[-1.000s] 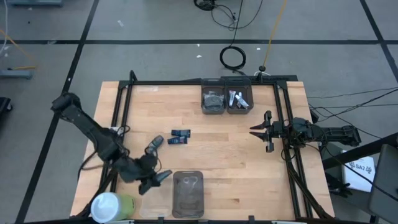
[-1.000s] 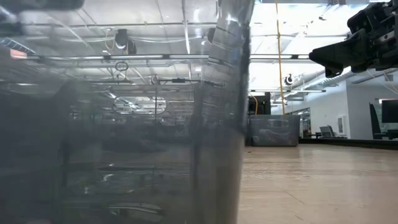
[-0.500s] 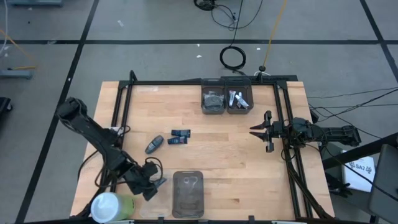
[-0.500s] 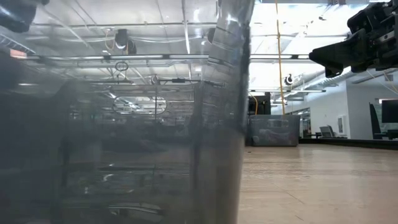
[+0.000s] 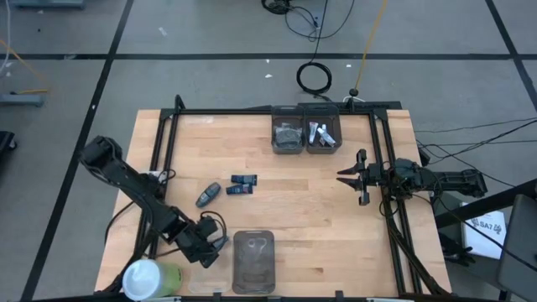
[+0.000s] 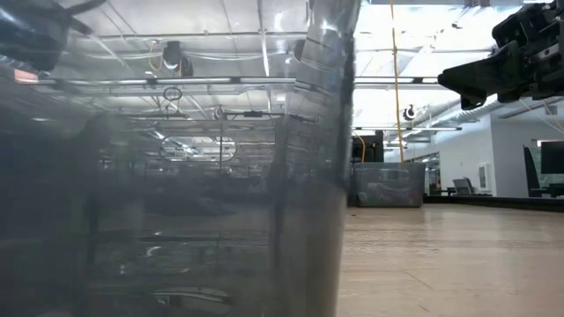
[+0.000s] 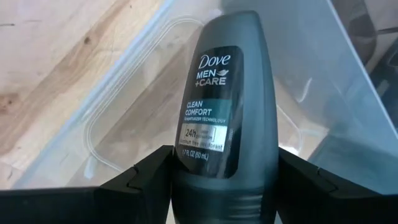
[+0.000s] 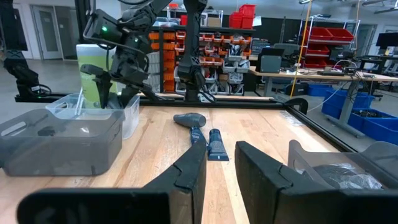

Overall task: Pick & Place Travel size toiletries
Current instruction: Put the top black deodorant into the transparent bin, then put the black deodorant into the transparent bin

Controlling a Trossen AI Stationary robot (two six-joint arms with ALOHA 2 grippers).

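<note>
Wooden table [image 5: 294,197]: left gripper [image 7: 225,180] grasps grey bottle [image 7: 227,118], apparently hidden overhead at 7 o'clock; right gripper [image 5: 341,176] slightly parted, empty.

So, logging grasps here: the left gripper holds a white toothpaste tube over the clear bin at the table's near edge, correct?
Not a white tube. The left wrist view shows the left gripper holding a dark grey Dove roll-on bottle between its jaws, over the clear bin at the table's near edge.

Low view mostly blocked

A dark see-through plastic bin wall [image 6: 176,176] fills the frame's left.
</note>
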